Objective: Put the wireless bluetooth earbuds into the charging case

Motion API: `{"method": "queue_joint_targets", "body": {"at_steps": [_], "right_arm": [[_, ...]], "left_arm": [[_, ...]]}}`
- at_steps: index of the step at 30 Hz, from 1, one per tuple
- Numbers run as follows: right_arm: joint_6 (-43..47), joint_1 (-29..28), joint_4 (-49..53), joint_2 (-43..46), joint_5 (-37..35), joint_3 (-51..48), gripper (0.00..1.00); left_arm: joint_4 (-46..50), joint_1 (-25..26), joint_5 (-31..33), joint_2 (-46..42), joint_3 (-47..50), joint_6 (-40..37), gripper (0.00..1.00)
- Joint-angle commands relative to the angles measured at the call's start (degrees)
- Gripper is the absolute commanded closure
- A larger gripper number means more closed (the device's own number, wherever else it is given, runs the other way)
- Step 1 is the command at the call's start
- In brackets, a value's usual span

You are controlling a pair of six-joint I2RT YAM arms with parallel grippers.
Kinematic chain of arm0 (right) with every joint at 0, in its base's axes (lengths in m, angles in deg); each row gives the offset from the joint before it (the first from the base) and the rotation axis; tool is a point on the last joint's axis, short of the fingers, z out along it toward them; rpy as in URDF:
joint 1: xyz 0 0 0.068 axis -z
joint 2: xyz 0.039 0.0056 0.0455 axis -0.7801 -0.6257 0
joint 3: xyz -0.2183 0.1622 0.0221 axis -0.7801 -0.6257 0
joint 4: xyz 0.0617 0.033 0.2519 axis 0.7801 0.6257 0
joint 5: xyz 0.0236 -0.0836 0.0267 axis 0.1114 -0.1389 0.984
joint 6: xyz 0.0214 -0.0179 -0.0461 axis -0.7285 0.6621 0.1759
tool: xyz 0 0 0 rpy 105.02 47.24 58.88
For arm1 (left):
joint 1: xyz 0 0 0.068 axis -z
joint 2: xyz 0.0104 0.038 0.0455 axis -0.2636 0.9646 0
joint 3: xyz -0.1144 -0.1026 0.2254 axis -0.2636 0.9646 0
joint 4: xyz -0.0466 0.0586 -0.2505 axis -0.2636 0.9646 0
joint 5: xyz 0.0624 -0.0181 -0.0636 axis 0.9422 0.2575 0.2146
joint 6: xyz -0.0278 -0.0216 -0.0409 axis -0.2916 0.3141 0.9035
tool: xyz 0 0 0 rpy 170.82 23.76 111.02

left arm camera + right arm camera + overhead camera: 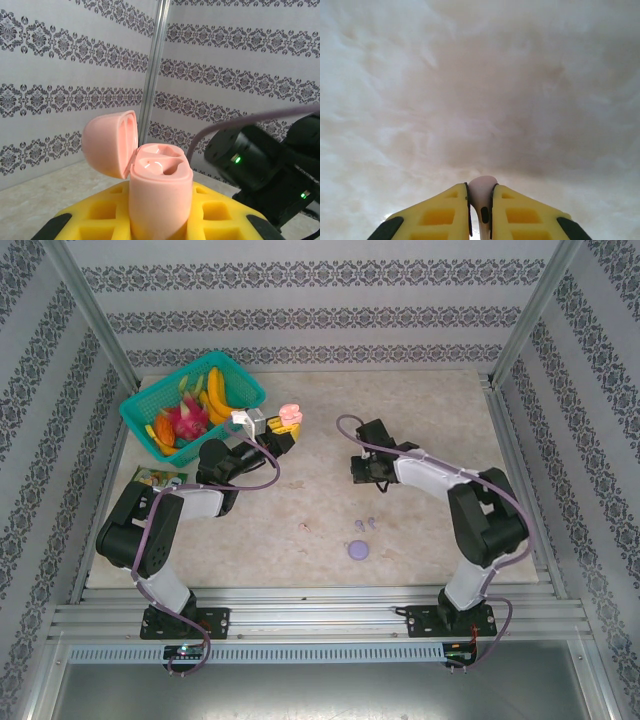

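My right end effector (481, 196) is pinching a pink earbud (482, 185), a smooth rounded nub of pale plastic squeezed between its yellow waffle-moulded fingers (437, 216), close over the mottled cream tabletop (440, 420). My left end effector (160, 222) is clamped around the pink case (161, 200), a matt, pebble-shaped shell standing upright. Its domed lid (107, 142) is hinged back to the left, and two moulded wells show in the top. Out on the tabletop between the arms I can see a round lilac case (358, 550) lying flat, with two tiny lilac earbuds (366, 524) just beyond it. To their left is a pale pink speck (304, 529), too small to make out. A teal mesh basket (170, 383) of bright fruit sits at the far left
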Motion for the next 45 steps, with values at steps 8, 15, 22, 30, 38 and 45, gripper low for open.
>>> {"method": "queue_joint_targets", "body": {"at_steps": [8, 15, 22, 30, 38, 45], "right_arm": [[-1.82, 0.27, -10.38, 14.91, 5.54, -1.06, 0.85], [-1.75, -0.65, -16.39, 22.11, 9.99, 1.56, 0.85], [-2.23, -2.82, -24.71, 23.58, 14.36, 4.01, 0.84], [-7.75, -3.22, -36.28, 19.96, 19.7, 4.39, 0.84], [-11.44, -3.4, -42.24, 16.69, 22.52, 4.51, 0.84], [-11.56, -4.18, -43.26, 15.62, 23.06, 4.04, 0.84]], "left_arm": [[-1.63, 0.6, -1.82, -1.74, -0.25, -0.58, 1.0], [-1.48, 0.75, -3.22, -1.01, -1.7, -0.02, 1.0], [-1.02, 1.73, -4.06, 0.17, -3.89, 0.5, 1.0], [-0.62, 2.98, -3.86, 1.48, -6.21, 1.19, 1.0], [-0.61, 3.66, -3.17, 2.5, -7.82, 1.58, 1.0], [-0.8, 3.88, -3.0, 3.05, -8.6, 1.81, 1.0]]}}
